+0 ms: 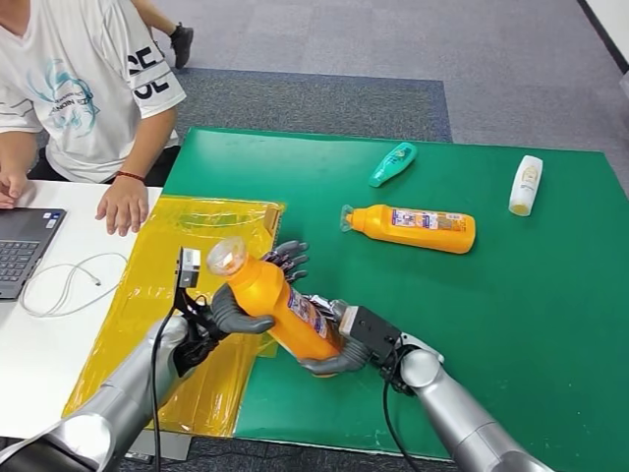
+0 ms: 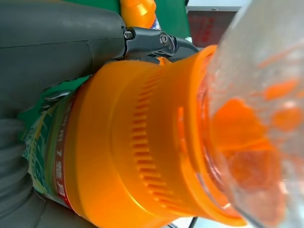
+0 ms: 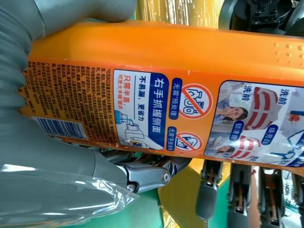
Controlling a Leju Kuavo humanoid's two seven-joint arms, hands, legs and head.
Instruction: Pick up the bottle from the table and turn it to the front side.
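An orange detergent bottle point(image 1: 278, 300) with a clear cap point(image 1: 226, 256) is held tilted above the table's near edge, cap toward the left. My left hand point(image 1: 230, 315) grips its upper body just below the cap, thumb in front and fingers point(image 1: 289, 258) behind. My right hand point(image 1: 345, 349) holds its base end from below. The left wrist view shows the bottle's ribbed orange shoulder point(image 2: 125, 142) against the grey thumb point(image 2: 53, 42). In the right wrist view the bottle's printed back label point(image 3: 161, 104) with a barcode faces the camera, cradled by the right hand point(image 3: 42, 156).
A second orange bottle point(image 1: 412, 228), a teal bottle point(image 1: 393, 163) and a white bottle point(image 1: 526, 184) lie on the green table cover point(image 1: 519, 315). A yellow mat point(image 1: 148, 295) lies under my left arm. A person point(image 1: 82, 88) sits at the far left beside a laptop point(image 1: 23, 246) and a white cable point(image 1: 67, 285).
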